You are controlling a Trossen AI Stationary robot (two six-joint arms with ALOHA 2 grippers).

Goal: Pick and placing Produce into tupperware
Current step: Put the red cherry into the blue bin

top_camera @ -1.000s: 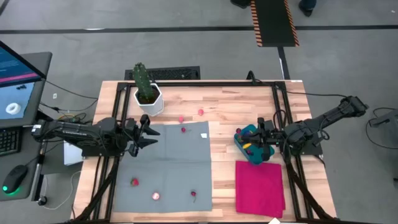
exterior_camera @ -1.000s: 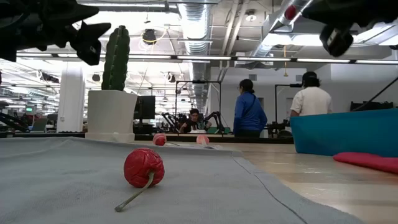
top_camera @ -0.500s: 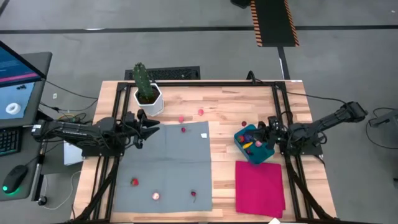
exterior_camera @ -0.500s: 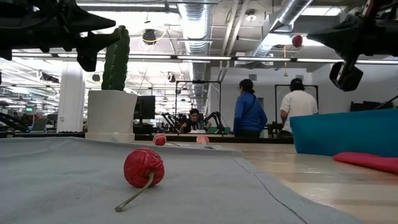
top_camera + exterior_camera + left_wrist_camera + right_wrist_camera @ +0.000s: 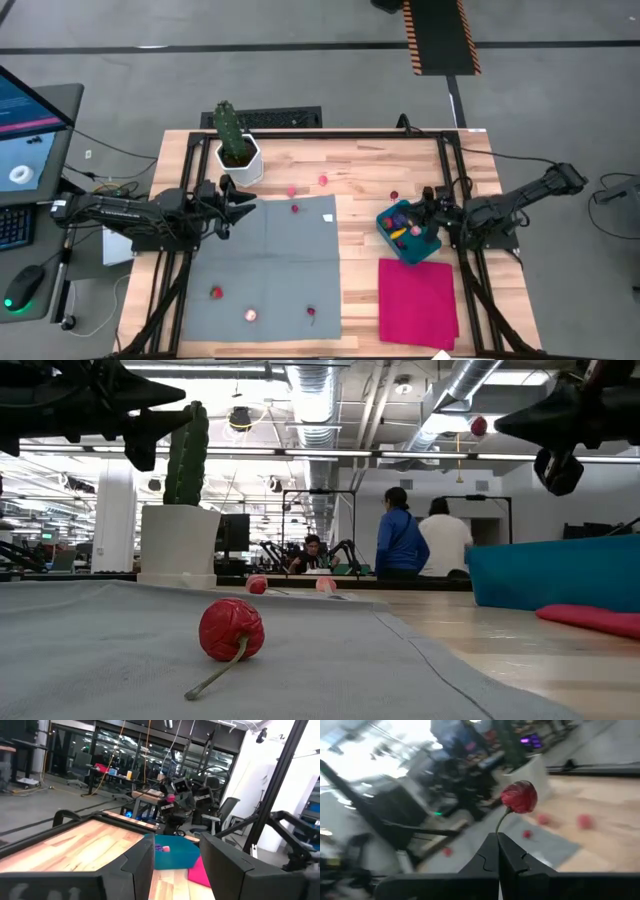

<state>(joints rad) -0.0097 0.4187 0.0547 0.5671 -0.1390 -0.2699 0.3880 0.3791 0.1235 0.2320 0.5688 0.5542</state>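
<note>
Three small round fruits lie on the soft grey cloth (image 5: 268, 262) nearest, a stemmed red cherry (image 5: 231, 630) foremost. Beyond, the smooth teal tub (image 5: 408, 231) holds several pieces. Over it the right gripper (image 5: 430, 205) pinches a red cherry's stem (image 5: 519, 797). The left gripper (image 5: 238, 204) hovers, fingers apart.
</note>
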